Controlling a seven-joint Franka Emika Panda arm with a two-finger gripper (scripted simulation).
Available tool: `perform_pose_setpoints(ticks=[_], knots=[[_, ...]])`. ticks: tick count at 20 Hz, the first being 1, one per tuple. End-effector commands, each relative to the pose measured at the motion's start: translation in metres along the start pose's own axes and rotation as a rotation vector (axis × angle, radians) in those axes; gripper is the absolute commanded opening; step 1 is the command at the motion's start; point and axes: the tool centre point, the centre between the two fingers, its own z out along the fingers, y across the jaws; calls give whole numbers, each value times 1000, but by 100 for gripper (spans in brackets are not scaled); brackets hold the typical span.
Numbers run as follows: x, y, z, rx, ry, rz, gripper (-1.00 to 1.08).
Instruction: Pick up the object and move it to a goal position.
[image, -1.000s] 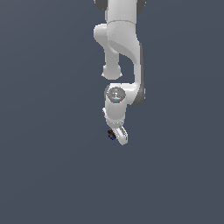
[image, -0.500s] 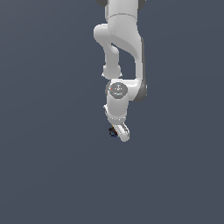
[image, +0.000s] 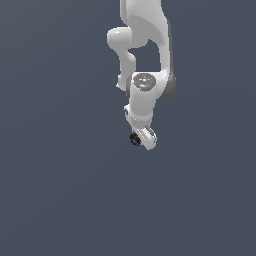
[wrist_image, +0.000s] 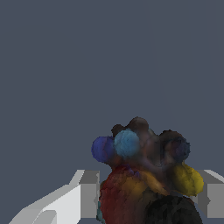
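- Gripper (image: 141, 139) wide, clamped on the object (image: 135, 139); in wrist view the lump (wrist_image: 144, 175) sits between both fingers (wrist_image: 85, 194), touching them.
- Object: dark, knobbly, w/ blue, red, yellow blobs.
- Ext. view: white arm (image: 145, 60) hangs from top centre; object at its low tip, on the view's left side of the gripper.
- Background plain grey-blue.

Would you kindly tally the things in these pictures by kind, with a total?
Robot arm: 1
Gripper: 1
Dark lump with coloured specks: 1, between the gripper's fingers
Total: 3
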Motion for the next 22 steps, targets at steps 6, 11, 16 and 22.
perform_pose_setpoints(ticks=[6, 11, 16, 22], knots=[[-38, 11, -68, -1, 1, 0, -100], [-61, 17, -110, -2, 2, -1, -100], [-78, 21, -142, -3, 2, -1, -100], [-91, 23, -164, -4, 1, -1, -100]])
